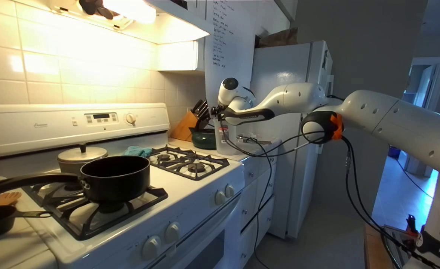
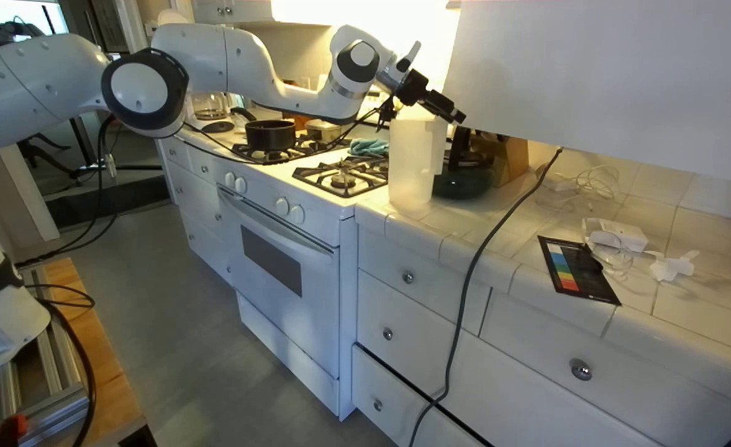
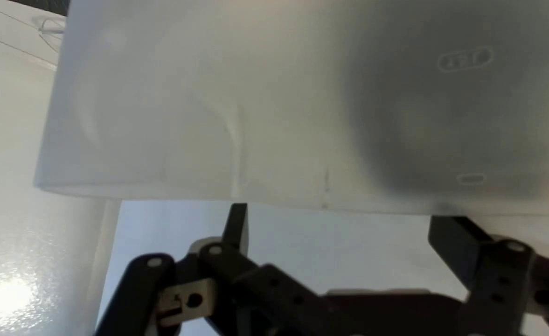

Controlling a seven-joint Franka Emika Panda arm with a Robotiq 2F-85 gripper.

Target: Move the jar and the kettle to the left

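Jar in an exterior view: I am seeing it standing upright on the counter, by the corner where the front edge is meeting the stove.
Jar wall: thin and translucent, it is suggesting light plastic, so I am expecting it to flex under a squeeze rather than break.
Jar side toward the kettle: a narrow part is looking like a handle, and I am favouring it, or the upper wall, for my hold.
Gripper: it is hanging at the jar's top; from here I am not making out the jaws.
Kettle in an exterior view: it is sitting farther from the counter's front edge than the jar. I am judging it hard, slick and heavier; the dark arch above is probably its handle, the place for lifting.
Fingers in the wrist view: they are standing wide apart, clamping nothing, along the jar's pale wall; whether one is touching, I cannot tell.
Dark shape: showing through that wall, inside or behind I cannot tell, so I am leaving the weight uncertain.
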